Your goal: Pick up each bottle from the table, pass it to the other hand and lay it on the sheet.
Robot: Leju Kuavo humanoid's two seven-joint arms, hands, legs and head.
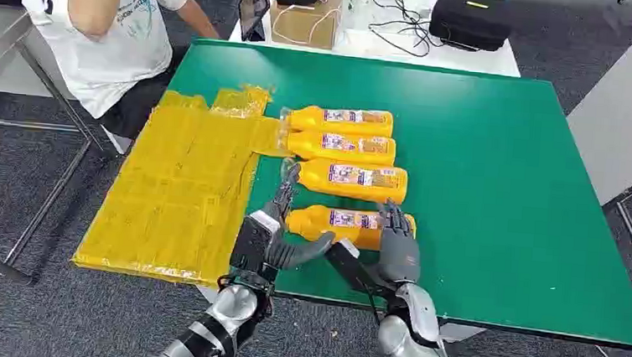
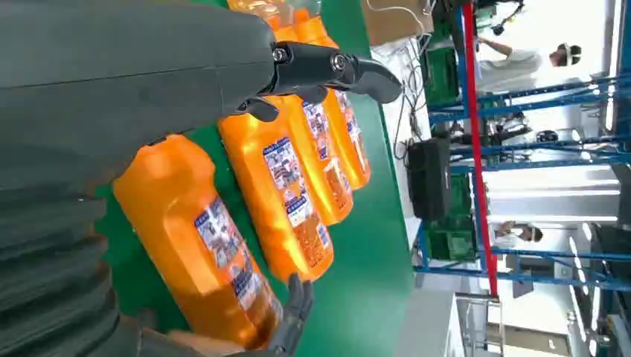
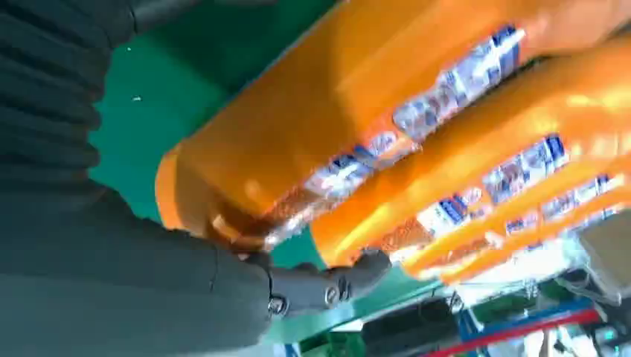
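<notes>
I'm looking down on the green desk [image 1: 504,200], big and flat, with the yellow sheet [image 1: 177,194] draped over its left edge — that's where every bottle has to end up, so it sits on my left hand's side, which I take as the reason for the hand-over. A person [image 1: 105,21] sits beyond the far left corner, well clear of my reach. Four orange bottles lie on their sides in a row on the bare green, caps pointing toward the sheet, none of them on it yet as far as I can judge, though the farthest one's cap is right at the crumpled edge. The nearest bottle [image 1: 347,225] is the one I'm on: still lying on the desk, just beside the next bottle [image 1: 354,179]. My right hand [image 1: 396,243] is reaching over its base end, fingers open and straight, thumb on the near side — no contact that I can see yet, and no grip. My left hand [image 1: 280,226] waits at the cap end, fingers spread apart, holding nothing, placed there to receive. Lift not yet made, I'd say.
</notes>
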